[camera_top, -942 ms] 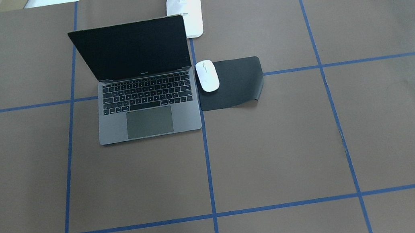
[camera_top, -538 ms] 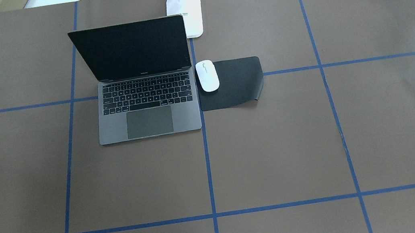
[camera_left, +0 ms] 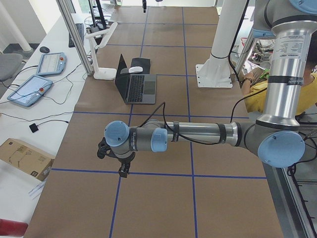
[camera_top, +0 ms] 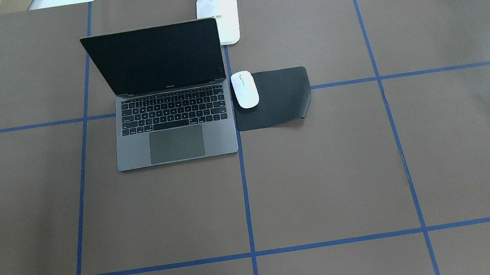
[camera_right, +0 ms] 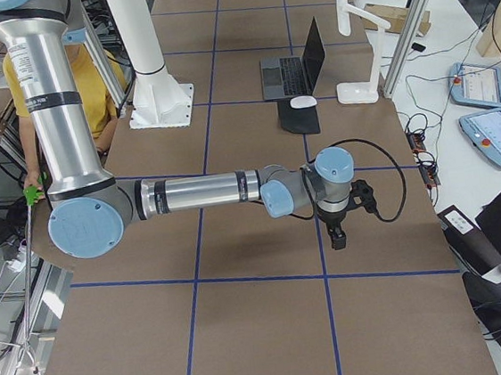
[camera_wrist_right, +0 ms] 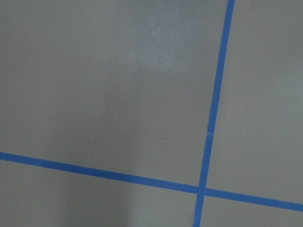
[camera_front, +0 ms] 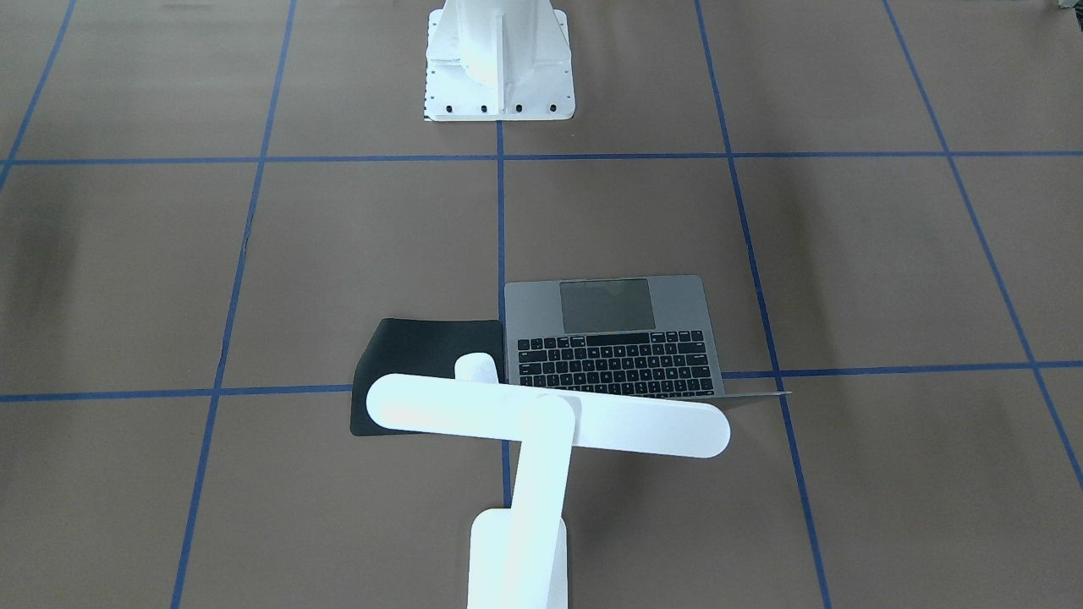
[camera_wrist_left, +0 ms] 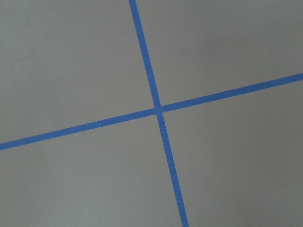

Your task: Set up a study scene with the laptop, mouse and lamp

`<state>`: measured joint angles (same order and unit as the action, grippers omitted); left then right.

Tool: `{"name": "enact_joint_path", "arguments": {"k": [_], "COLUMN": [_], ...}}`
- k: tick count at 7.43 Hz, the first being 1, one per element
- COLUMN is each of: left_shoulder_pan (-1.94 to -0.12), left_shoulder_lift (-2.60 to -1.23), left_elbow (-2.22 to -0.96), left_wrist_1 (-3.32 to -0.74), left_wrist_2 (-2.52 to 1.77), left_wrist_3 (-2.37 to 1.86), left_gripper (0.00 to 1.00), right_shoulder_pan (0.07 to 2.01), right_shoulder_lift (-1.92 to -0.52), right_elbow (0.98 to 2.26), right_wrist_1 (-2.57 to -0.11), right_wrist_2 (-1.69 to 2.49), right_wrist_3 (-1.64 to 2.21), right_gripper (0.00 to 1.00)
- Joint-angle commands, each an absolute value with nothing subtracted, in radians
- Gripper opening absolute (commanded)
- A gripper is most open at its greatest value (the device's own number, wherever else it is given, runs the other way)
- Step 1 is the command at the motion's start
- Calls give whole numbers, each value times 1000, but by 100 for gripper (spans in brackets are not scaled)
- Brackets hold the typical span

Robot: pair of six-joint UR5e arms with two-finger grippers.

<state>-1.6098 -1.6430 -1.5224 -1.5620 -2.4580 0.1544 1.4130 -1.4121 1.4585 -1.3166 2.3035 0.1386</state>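
We judge the tight cluster the hazard: the mouse point(camera_top: 244, 89) lies on the black mat point(camera_top: 280, 99) just beside the laptop point(camera_top: 176, 142), with the lamp point(camera_front: 541, 414) close behind, so a careless reach could topple the lamp or knock the open screen. Both arms stretch well above the table, well apart from them. The left pincer point(camera_left: 122, 171) and right pincer point(camera_right: 338, 239) point down at the counter point(camera_top: 328, 183), and both are wide open.
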Motion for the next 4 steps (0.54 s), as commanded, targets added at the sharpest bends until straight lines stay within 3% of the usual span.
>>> {"name": "enact_joint_path", "arguments": {"k": [1,4], "left_shoulder_pan": [-1615,-1617], "left_shoulder_lift": [-1664,-1675], "left_elbow": [-1534,-1542], "left_wrist_1": [-1542,-1545], "left_wrist_2": [-2447,-2439], "left_wrist_3": [155,158], "left_gripper": [100,100], "right_shoulder_pan": [1434,1549], "right_shoulder_lift": [-1413,-1428], "right_elbow": [1460,1514], "right_wrist_1": [-1322,-1509], "right_wrist_2": [2347,2369], "right_wrist_3": [138,124], "right_gripper": [100,100]}}
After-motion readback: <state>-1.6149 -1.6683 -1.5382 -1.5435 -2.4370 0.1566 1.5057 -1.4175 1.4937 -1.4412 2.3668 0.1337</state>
